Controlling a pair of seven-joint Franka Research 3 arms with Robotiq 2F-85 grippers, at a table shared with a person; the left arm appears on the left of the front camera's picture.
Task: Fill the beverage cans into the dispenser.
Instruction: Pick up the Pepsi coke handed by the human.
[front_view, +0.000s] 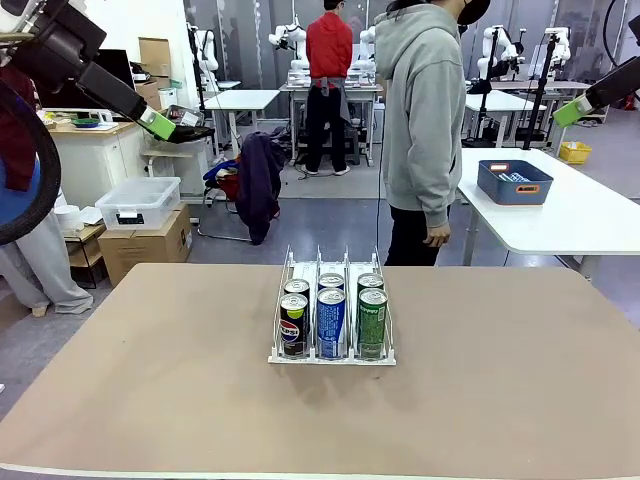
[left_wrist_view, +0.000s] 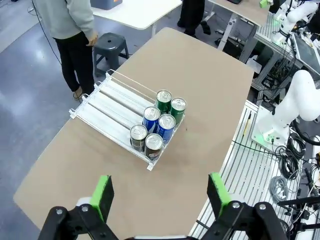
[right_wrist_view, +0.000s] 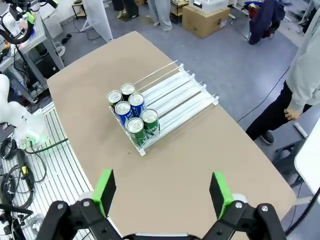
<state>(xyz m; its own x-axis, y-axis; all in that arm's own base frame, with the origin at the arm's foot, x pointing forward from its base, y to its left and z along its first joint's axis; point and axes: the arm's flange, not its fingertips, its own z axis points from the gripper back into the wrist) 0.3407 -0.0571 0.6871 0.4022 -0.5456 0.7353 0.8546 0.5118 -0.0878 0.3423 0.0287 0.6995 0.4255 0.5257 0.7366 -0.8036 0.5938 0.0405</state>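
The clear dispenser (front_view: 300, 268) stands at the middle of the brown table's far edge. Several beverage cans fill its front end: two dark Pepsi cans (front_view: 293, 324) in the left lane, two blue cans (front_view: 331, 322) in the middle, two green cans (front_view: 372, 322) on the right. The lanes behind them are bare (left_wrist_view: 107, 107). My left gripper (front_view: 175, 128) hangs high at the upper left, open and holding nothing (left_wrist_view: 160, 195). My right gripper (front_view: 570, 112) hangs high at the upper right, also open (right_wrist_view: 162, 189). Both wrist views look down on the rack (right_wrist_view: 180, 92) from far above.
A person in a grey hoodie (front_view: 425, 120) stands at the table's far edge, hands down. Behind, a white table (front_view: 590, 215) carries a blue tub (front_view: 515, 180). A stool (left_wrist_view: 111, 42) stands near the person. Bare brown tabletop lies left, right and in front of the rack.
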